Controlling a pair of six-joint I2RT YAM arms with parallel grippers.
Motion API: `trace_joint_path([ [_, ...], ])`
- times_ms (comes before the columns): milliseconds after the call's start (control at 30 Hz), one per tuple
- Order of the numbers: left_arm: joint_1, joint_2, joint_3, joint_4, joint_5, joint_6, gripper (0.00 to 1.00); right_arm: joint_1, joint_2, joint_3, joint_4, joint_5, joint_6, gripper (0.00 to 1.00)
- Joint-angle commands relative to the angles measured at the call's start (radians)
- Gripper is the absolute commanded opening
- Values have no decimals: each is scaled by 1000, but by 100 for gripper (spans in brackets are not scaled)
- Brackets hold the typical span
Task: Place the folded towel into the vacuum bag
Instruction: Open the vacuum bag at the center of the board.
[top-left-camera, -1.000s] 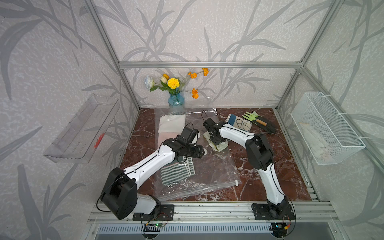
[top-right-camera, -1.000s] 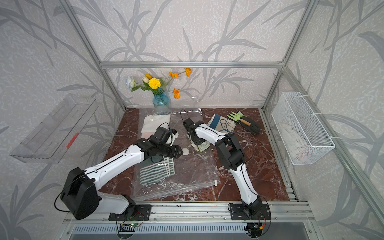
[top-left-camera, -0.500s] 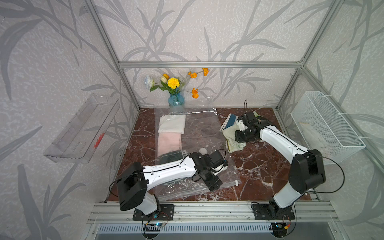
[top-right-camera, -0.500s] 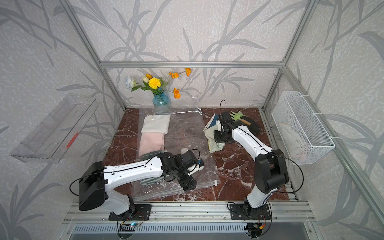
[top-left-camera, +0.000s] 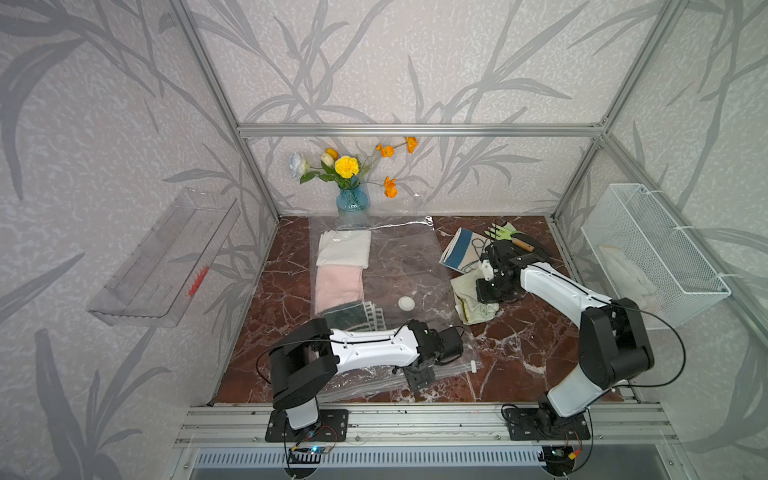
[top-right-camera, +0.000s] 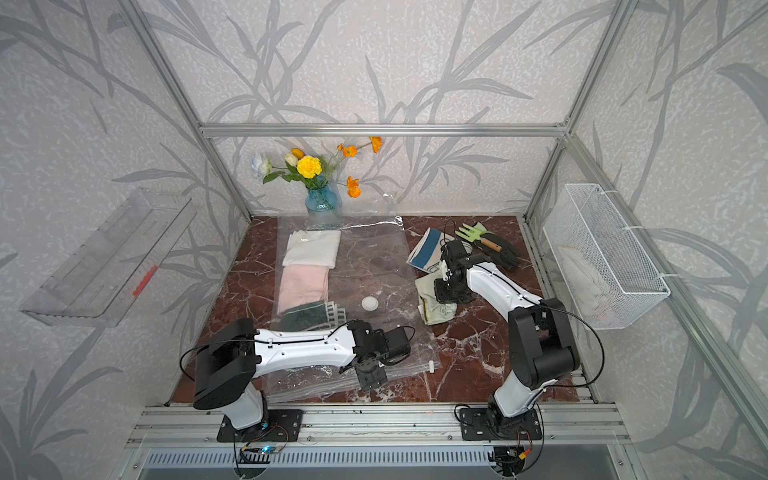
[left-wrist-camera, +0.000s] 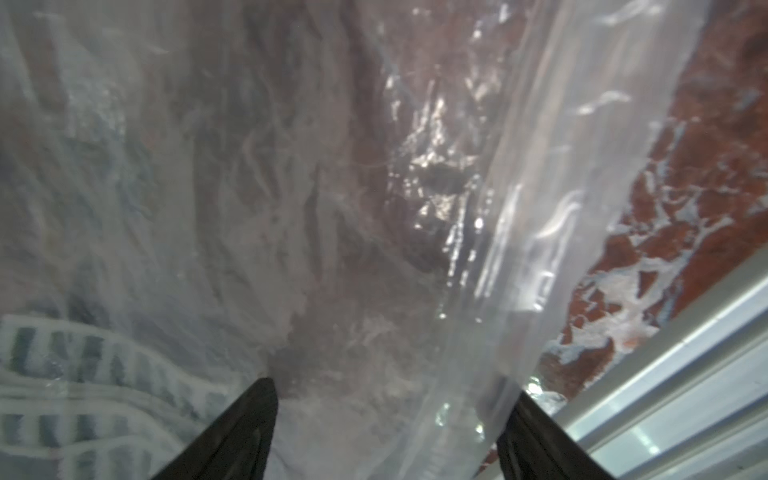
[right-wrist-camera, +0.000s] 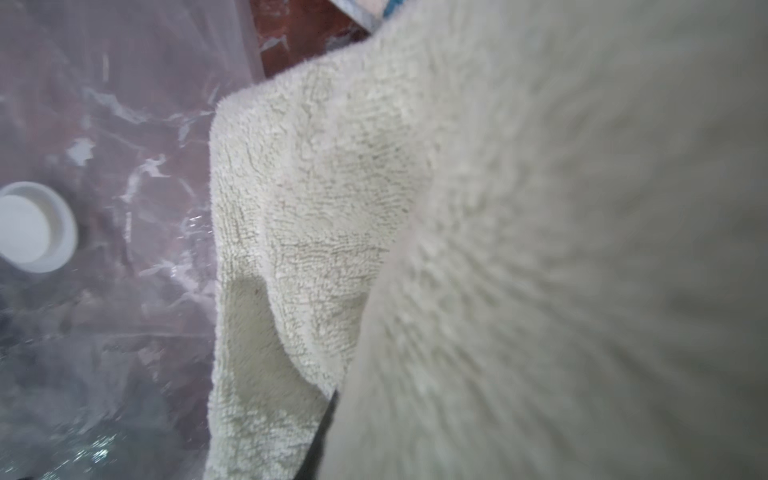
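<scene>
Both arms have pulled away from the middle of the bag (top-left-camera: 407, 257) since a second back. My left arm now lies low across the bag's near end, elbow folded back by its base. Its wrist is turned so the left gripper (top-left-camera: 419, 380) points toward the near side, over the bag's near edge. Its fingers (left-wrist-camera: 249, 424) stand wide apart with the clear plastic running between them; I see no pinch on it.

My right arm reaches to the far right with its elbow high. The right gripper (top-left-camera: 484, 291) holds the pale green towel (top-left-camera: 473, 309) up off the table, closed on a fold as far as the cloth across my wrist camera lets me judge. That towel hangs bunched from the gripper just right of the bag, outside it, about level with the white valve cap (top-left-camera: 406, 303).
</scene>
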Motion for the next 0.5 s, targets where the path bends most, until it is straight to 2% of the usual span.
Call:
trace_joint_path([
  [0,2,12,-7,7,-142,8,69,80,39,53,-51,238,-38,28],
  [67,7,11,-3,16,-157,-1,60,120,71,79,-71,304,-35,39],
  [133,15,-1,-4,27,-138,-5,50,134,72,92,-80,303,-29,47],
  [200,24,-17,-9,45,-127,-9,34,135,54,87,-78,288,-16,51],
  [267,35,-33,-11,60,-113,-13,25,130,38,69,-78,267,-4,54],
  [367,54,-51,-11,83,-90,-22,21,129,-14,52,-72,164,21,60],
  [467,68,-61,-14,101,-67,-26,19,140,-64,13,-22,53,72,71],
])
